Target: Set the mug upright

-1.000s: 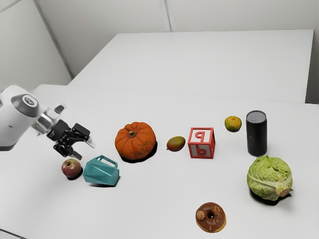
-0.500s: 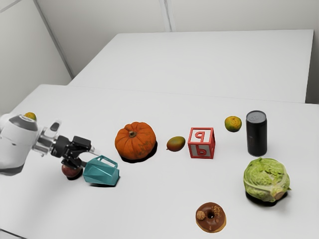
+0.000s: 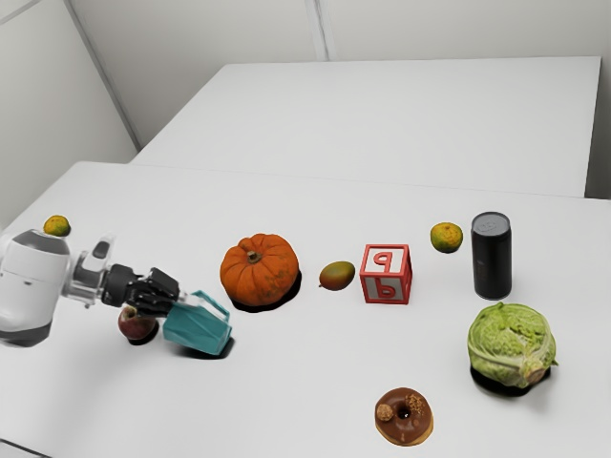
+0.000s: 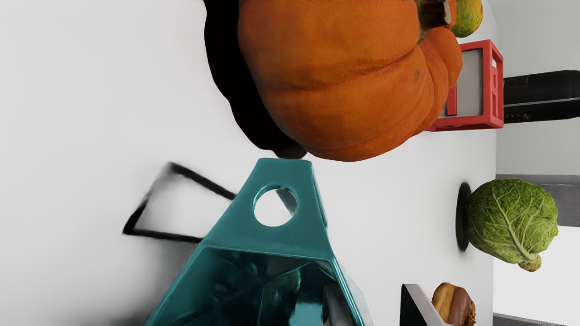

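Since 0.5 seconds ago, the mug (image 3: 198, 329) has tilted and shifted slightly toward the exterior view's right, and the gripper (image 3: 196, 305) has moved in against it. Farther off, the cabbage (image 3: 511, 345) has moved very slightly.

The teal mug lies over on its side, not upright, between the gripper and the pumpkin (image 3: 260, 271). Its mouth faces the gripper, and the end nearest the gripper looks a little raised. Its handle (image 4: 290, 240) points toward the pumpkin.

The 2 fingers are spread: 1 finger (image 4: 337, 308) reaches inside the mug's mouth, and the other finger (image 4: 414, 308) stands outside, with a gap between it and the mug's wall.

On the white table (image 3: 286, 401), an apple (image 3: 138, 326) sits just beside the mug, partly behind the gripper. Toward the exterior view's right, past the pumpkin, come a mango (image 3: 337, 276), a red and white block (image 3: 386, 275), an orange (image 3: 446, 237) and an upright black can (image 3: 492, 256). Nearer the camera are the cabbage and a chocolate donut (image 3: 403, 417). Another orange (image 3: 56, 226) sits behind the arm (image 3: 33, 286).
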Tool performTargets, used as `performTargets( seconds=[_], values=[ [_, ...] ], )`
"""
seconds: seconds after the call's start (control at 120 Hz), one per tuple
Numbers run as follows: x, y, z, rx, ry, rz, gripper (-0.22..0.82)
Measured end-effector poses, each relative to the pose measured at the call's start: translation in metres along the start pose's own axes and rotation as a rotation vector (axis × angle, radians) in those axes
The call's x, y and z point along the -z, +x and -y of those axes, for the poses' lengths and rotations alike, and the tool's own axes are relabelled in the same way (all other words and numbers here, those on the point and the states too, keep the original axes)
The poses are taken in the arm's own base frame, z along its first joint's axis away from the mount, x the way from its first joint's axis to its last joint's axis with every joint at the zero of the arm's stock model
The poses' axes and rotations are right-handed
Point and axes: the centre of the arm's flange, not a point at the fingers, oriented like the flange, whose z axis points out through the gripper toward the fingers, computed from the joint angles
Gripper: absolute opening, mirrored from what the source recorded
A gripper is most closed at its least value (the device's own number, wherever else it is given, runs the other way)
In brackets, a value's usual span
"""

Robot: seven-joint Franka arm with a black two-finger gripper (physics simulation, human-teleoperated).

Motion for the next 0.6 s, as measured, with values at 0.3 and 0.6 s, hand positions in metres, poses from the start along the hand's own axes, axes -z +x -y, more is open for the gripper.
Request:
performTargets(
  seconds=[0.3, 0.6],
  values=[
    [-0.0037, -0.0021, -0.0021, -0.037, -0.036, 0.006, -0.13],
    [-0.0063, -0.0017, -0.005, -0.069, -0.044, 0.012, -0.17]
  ],
)
